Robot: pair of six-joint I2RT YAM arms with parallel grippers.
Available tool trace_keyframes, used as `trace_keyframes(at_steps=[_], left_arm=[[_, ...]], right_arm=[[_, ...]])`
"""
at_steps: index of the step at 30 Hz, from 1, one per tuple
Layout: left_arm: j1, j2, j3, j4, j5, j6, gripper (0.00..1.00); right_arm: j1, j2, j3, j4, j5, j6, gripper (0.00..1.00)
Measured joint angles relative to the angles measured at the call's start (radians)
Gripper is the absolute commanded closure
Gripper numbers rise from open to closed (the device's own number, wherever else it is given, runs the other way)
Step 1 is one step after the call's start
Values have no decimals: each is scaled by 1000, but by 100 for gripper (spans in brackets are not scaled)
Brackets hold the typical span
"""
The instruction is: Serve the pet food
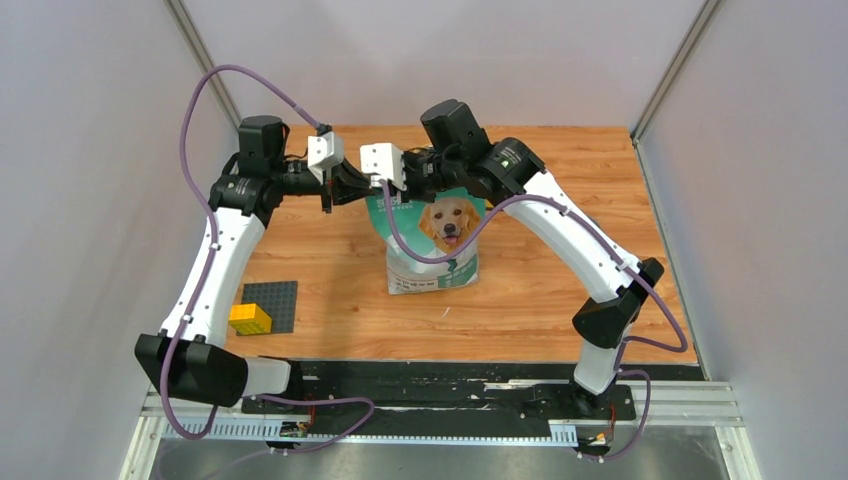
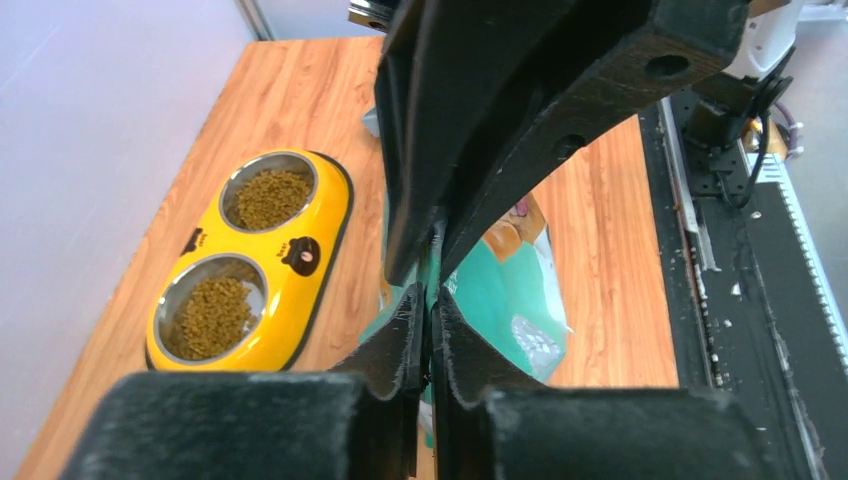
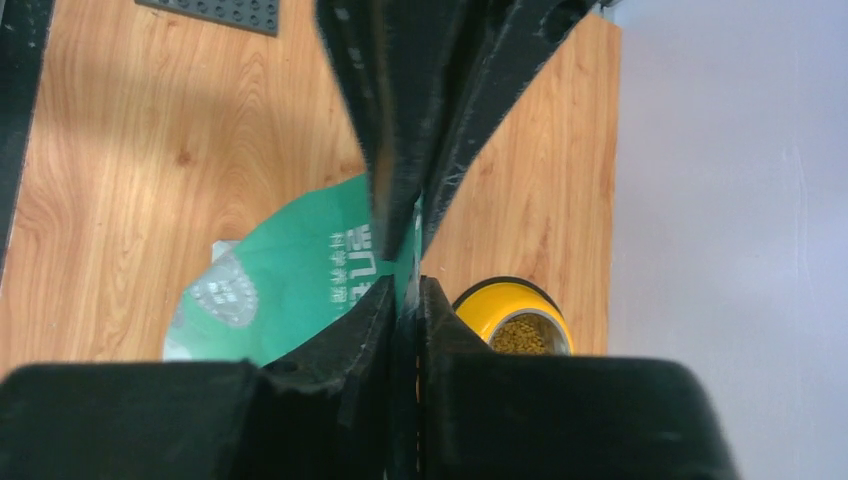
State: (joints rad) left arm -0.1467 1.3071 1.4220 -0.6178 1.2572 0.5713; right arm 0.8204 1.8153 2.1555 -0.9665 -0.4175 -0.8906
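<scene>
Left gripper (image 2: 430, 325) is pinching the top edge of the teal pouch (image 1: 432, 250). In its wrist cam the two black fingers (image 2: 395, 340) are pressing nearly together with just that thin strip of bag between them. Right gripper (image 3: 405, 300) is doing the same thing from the other side, jaws clamping down on the same top seam, and in each wrist view the other arm's fingers are poking in from the top of the frame. So both are closed on the bag, meeting tip to tip right over it.

The pouch is standing upright around the middle of the wooden table (image 1: 560, 290), golden retriever side facing the arm bases, with both arms arching in over it from left and right.

The pet food (image 2: 268, 198) is sitting in the yellow double feeder (image 2: 325, 225). Both steel bowls (image 2: 178, 295) are holding a heap of small brown kibble. In the left wrist cam the feeder is lying on the wood off to one side of the pouch, not touching it, close to the wall. The right wrist cam is only catching one end of it, one bowl with kibble showing just past the bag.

Over toward the left arm's base, a dark grey studded baseplate (image 1: 278, 300) is lying flat on the table with a yellow brick (image 1: 250, 318) sitting at its near left corner, well apart from the pouch.
</scene>
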Motion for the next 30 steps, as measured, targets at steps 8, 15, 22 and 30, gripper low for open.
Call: trace_keyframes(at_steps=[8, 15, 22, 30], left_arm=[[3, 14, 15, -51, 7, 87, 100], [-6, 23, 45, -126, -10, 199, 100], [-15, 23, 46, -134, -20, 251, 100], [-24, 23, 47, -145, -10, 270, 100]], right_arm=[[17, -2, -4, -17, 50, -16, 100], [47, -41, -58, 8, 160, -37, 100], [65, -113, -167, 66, 293, -58, 100], [71, -260, -385, 211, 387, -80, 100]])
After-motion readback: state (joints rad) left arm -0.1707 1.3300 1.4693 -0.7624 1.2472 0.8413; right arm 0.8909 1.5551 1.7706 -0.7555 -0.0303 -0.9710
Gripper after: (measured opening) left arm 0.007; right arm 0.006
